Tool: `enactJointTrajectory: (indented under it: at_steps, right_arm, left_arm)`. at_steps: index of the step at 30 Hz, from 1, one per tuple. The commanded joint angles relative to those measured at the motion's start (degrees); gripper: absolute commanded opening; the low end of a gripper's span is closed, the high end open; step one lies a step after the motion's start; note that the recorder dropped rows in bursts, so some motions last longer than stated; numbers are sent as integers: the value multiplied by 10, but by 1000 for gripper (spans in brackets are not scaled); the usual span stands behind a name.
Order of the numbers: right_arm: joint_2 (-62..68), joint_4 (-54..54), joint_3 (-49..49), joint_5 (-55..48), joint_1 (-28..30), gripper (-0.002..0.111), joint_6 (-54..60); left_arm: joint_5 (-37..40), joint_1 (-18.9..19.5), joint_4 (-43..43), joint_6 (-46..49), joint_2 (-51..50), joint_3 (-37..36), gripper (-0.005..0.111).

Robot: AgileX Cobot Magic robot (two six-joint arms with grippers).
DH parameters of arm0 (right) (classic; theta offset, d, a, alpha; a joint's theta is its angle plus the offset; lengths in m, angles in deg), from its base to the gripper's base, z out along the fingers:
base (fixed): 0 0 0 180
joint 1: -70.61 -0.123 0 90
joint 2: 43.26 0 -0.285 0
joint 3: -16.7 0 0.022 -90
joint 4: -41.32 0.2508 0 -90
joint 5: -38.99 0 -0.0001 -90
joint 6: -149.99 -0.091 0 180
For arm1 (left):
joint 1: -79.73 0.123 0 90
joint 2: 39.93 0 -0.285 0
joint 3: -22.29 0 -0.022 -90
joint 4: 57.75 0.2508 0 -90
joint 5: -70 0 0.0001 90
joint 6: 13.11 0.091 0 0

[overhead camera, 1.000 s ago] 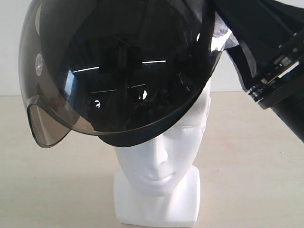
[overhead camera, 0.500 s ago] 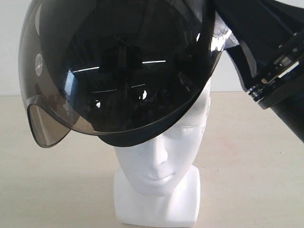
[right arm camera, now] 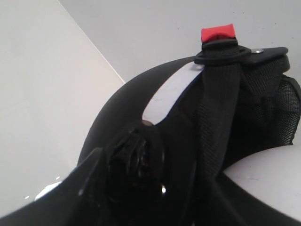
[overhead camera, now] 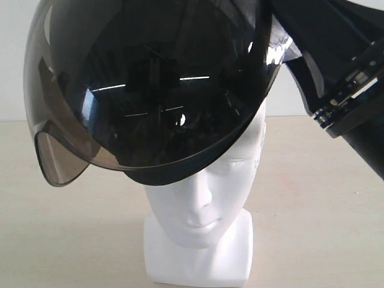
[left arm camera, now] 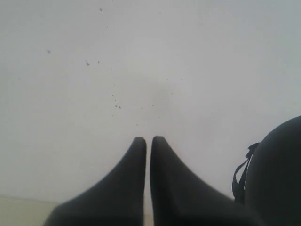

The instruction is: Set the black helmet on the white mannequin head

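The black helmet (overhead camera: 156, 90), with its smoky bubble visor (overhead camera: 66, 150) facing the camera, sits tilted over the crown of the white mannequin head (overhead camera: 201, 204). The face below the brow stays uncovered. My right gripper (overhead camera: 287, 45) grips the helmet's upper right edge. In the right wrist view it (right arm camera: 141, 174) is a dark mass closed on the helmet rim (right arm camera: 117, 113), beside the chin strap (right arm camera: 218, 103), with the mannequin head (right arm camera: 268, 179) just under the lining. My left gripper (left arm camera: 148, 141) is shut on nothing in front of a white wall, with the helmet (left arm camera: 277, 174) off to one side.
The head's blocky base stands on a beige table (overhead camera: 324, 228) in front of a white wall (overhead camera: 12, 60). My right arm (overhead camera: 348, 96) fills the upper right of the exterior view. A red tab (right arm camera: 217, 33) tops the strap anchor.
The helmet, the head and my right arm have held still. Only a small shape seen through the visor's left side has shifted slightly.
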Motion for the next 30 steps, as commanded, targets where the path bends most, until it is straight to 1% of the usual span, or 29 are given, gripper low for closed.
enactJointTrajectory:
  at_steps: [1,3,4,6,8,10,16,21,27,30]
  right_arm:
    - [-7,63,4,2,11,0,57]
    - [-7,63,4,2,11,0,57]
    - [-7,63,4,2,11,0,57]
    - [-7,63,4,2,11,0,57]
    - [-7,64,4,2,11,0,57]
    - [-7,64,4,2,11,0,58]
    - [-7,65,4,2,11,0,61]
    - [-7,67,4,2,11,0,71]
    - [-7,79,4,2,11,0,79]
    - [-7,81,4,2,11,0,87]
  left_arm:
    - [1,-2,-5,-42,-49,4,4]
    - [-6,-10,-5,-76,-70,4,4]
    - [-16,-19,-5,-100,-85,7,4]
    - [-23,-40,3,-112,-106,17,4]
    - [-23,-61,49,-110,-125,37,4]
    - [-24,-77,96,-110,-139,64,4]
    - [-26,-113,112,-110,-193,162,4]
    - [-24,-168,147,-110,-264,230,4]
    - [-24,-247,252,-112,-328,297,4]
    - [-22,-265,274,-112,-352,330,4]
